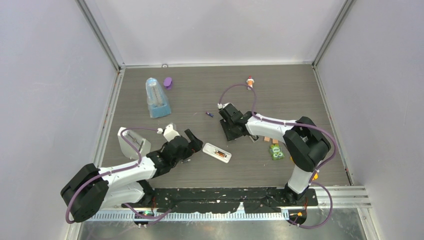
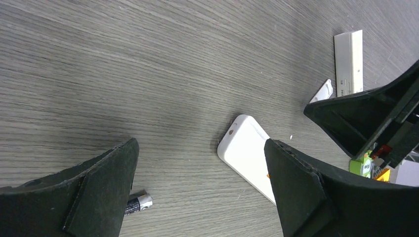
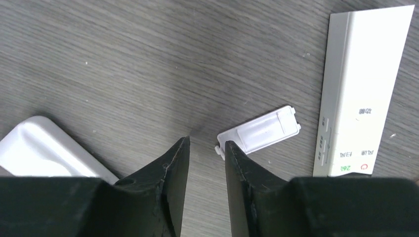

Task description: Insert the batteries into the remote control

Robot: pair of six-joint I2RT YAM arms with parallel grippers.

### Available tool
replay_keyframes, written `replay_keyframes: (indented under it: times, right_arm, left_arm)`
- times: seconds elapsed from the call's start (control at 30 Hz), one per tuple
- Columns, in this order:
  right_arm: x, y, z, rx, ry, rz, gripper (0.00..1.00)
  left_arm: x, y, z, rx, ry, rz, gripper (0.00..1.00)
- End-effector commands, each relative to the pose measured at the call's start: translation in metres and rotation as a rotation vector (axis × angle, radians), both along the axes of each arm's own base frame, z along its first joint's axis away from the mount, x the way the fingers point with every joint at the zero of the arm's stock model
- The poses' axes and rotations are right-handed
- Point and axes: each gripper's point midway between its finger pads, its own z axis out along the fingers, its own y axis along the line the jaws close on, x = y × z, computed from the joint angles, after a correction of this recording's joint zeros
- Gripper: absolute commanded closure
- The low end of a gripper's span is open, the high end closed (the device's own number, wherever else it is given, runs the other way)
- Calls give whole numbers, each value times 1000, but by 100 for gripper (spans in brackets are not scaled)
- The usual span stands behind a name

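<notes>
The remote control (image 1: 217, 152) lies back-up at mid-table, its compartment uncovered, with an orange battery (image 1: 218, 151) inside. My left gripper (image 1: 196, 141) (image 2: 201, 143) hangs wide open just left of the remote control (image 2: 245, 150). A dark battery (image 2: 141, 201) lies on the table by its left finger. My right gripper (image 1: 231, 131) (image 3: 206, 142) sits low over the table, open by a narrow gap with nothing between the fingers. The loose white battery cover (image 3: 259, 132) lies just past its right fingertip. A purple battery (image 1: 210, 114) lies farther back.
A white bar with printed labels (image 3: 363, 84) (image 2: 348, 61) lies beside the cover. At the back are a blue clear container (image 1: 156, 97), a purple cap (image 1: 168, 82) and a small capped bottle (image 1: 250, 81). A green item (image 1: 275, 151) lies at right, a white box (image 1: 132, 142) at left.
</notes>
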Motion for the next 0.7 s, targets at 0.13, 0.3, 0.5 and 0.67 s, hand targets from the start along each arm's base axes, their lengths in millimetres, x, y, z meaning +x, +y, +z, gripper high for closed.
replay_keyframes:
  times: [0.13,0.3,0.5,0.67]
  right_arm:
    - [-7,-1,17,28,-10,23,63]
    - [-10,-2,9,13,15,33,66]
    - [-8,-3,4,-5,27,32,72]
    - [-10,-5,-2,-19,38,30,75]
  left_arm:
    - [9,-8,17,-26,-51,-5,0]
    - [9,-9,17,-27,-48,-8,0]
    - [9,-10,17,-30,-46,-11,0]
    - [9,-10,16,-27,-43,-12,0]
